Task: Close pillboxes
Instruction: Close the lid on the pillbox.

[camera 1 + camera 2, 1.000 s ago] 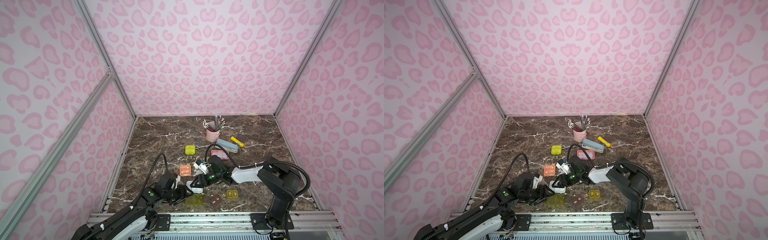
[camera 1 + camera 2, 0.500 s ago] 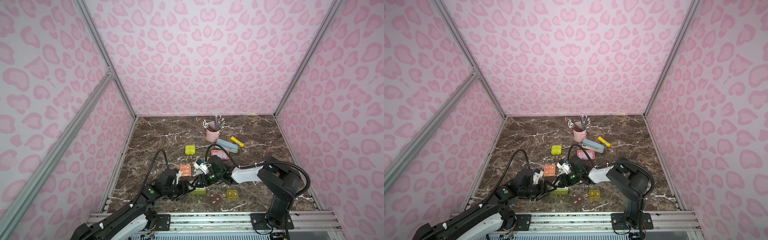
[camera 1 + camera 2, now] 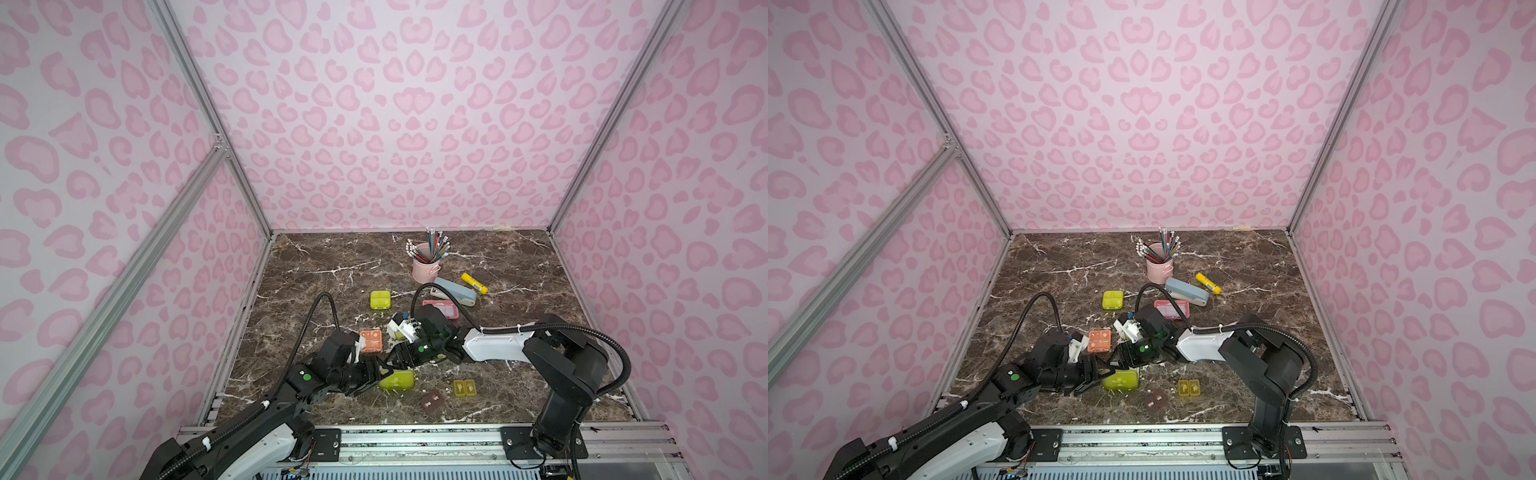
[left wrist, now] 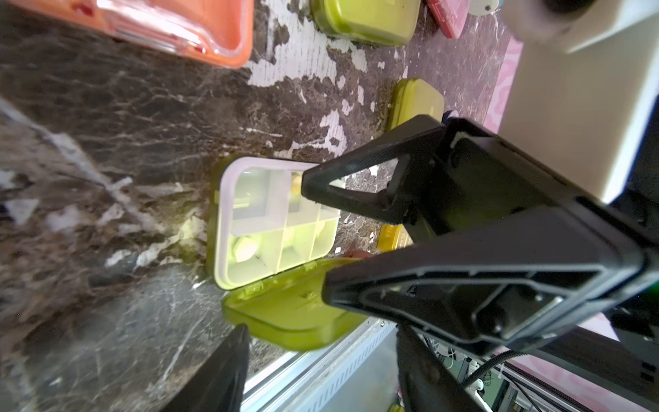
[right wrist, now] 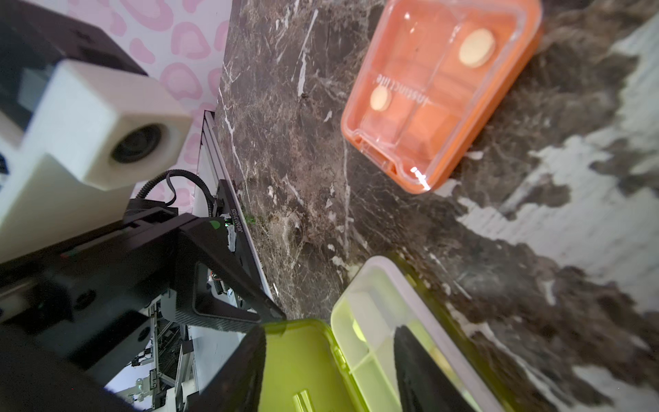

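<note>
Since a second ago the left arm has risen a little. The yellow-green lid [image 4: 285, 310], which lay flat toward the front rail [image 3: 415, 430], now stands half raised beside its white tray [image 4: 264, 217]. This open pillbox [image 3: 397, 380] sits near the front of the marble tabletop [image 3: 332, 266], left of centre, with both arms meeting over it.

The left gripper [image 3: 372, 379] comes in low from the left, its jaws moderately apart about the lid's free edge. Just behind it lies an orange pillbox [image 3: 370, 340] under a clear lid, and farther back a closed yellow-green pillbox [image 3: 380, 300].

The right gripper [image 4: 313, 235] reaches in from the right, jaws apart, with one finger over the tray's compartments and the other by the lid. Whether either gripper presses on the plastic cannot be told.

Farther right, a brown pillbox [image 3: 432, 402] and an olive pillbox [image 3: 464, 387] lie near the front, apart from the arms. Behind the right wrist are a pink pillbox [image 3: 440, 309], a grey-blue stapler [image 3: 453, 291], a pink cup [image 3: 424, 270] of pencils and a yellow glue stick [image 3: 473, 284].

The front rail runs close before the open pillbox, while the back corners and right edge of the tabletop lie bare. Another yellow-green pillbox [image 4: 417, 103] is mostly hidden under the right wrist in both top views.
</note>
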### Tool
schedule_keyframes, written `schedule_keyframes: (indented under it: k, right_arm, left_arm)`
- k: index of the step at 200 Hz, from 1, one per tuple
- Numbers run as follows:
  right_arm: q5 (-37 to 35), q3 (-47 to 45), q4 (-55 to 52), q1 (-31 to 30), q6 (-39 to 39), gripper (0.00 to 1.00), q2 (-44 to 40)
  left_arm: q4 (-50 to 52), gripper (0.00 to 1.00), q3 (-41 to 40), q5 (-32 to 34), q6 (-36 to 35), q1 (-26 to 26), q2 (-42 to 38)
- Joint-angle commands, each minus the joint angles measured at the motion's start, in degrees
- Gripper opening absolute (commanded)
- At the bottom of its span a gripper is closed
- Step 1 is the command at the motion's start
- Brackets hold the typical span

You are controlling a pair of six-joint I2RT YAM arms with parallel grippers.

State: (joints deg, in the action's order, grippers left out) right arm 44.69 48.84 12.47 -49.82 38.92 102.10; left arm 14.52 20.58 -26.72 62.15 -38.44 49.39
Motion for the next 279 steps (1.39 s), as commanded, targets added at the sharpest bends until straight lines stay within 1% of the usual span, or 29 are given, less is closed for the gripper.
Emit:
schedule_keyframes:
  k: [1, 31, 61, 109, 130, 161, 190, 211, 223, 226, 232, 252, 279]
  right_arm:
    - [0.2, 1.3, 0.4, 0.5, -1.7, 0.6, 0.0]
    - [-0.5, 2.7, -2.0, 2.3, -3.3, 0.6, -1.4]
    - [-1.1, 3.5, -4.3, 4.4, -4.5, 0.6, -3.9]
    - [-1.6, 2.4, -8.5, 7.1, -6.5, 0.61, -9.4]
    - [-1.8, 1.5, -9.9, 7.9, -6.7, 0.62, -12.2]
    - [-2.2, 0.4, -12.2, 8.4, -7.0, 0.63, -15.9]
    - [-2.7, -0.7, -13.7, 8.6, -6.7, 0.64, -18.8]
    - [-3.1, -2.7, -13.7, 8.6, -5.9, 0.66, -21.1]
    - [-3.6, -3.8, -13.8, 8.6, -5.4, 0.71, -22.0]
    - [-3.7, -4.3, -13.7, 8.6, -5.3, 0.74, -22.4]
    - [-3.8, -5.1, -13.5, 8.6, -5.0, 0.75, -22.9]
    - [-3.8, -8.0, -12.0, 8.6, -3.6, 0.75, -24.2]
    - [-3.7, -11.8, -8.9, 8.4, -1.3, 0.75, -24.6]
  left_arm:
    - [-0.7, 0.67, 1.0, 0.0, -1.5, 0.0, 0.9]
    - [0.0, 0.68, 2.4, 0.0, -2.3, 0.0, 2.1]
    - [2.3, 0.7, 4.5, -0.4, -4.2, 1.2, 2.6]
    - [8.0, 0.73, 8.7, -3.3, -9.0, 6.4, 1.7]
    - [8.6, 0.76, 9.7, -5.7, -10.8, 8.7, 1.0]
    - [11.1, 0.82, 12.0, -7.6, -14.0, 11.6, 0.1]
    - [11.7, 0.86, 13.3, -9.6, -16.0, 13.3, 0.8]
    - [11.6, 0.88, 13.4, -10.5, -17.3, 13.8, 1.6]
    - [11.3, 0.89, 13.1, -10.8, -17.7, 13.9, 2.0]
    - [11.2, 0.9, 13.0, -10.9, -17.8, 14.0, 2.1]
    - [10.9, 0.9, 12.8, -11.1, -18.0, 14.0, 2.4]
    - [9.4, 0.93, 11.5, -11.7, -18.2, 14.1, 3.3]
    - [6.4, 0.94, 9.3, -12.7, -17.5, 14.1, 5.1]
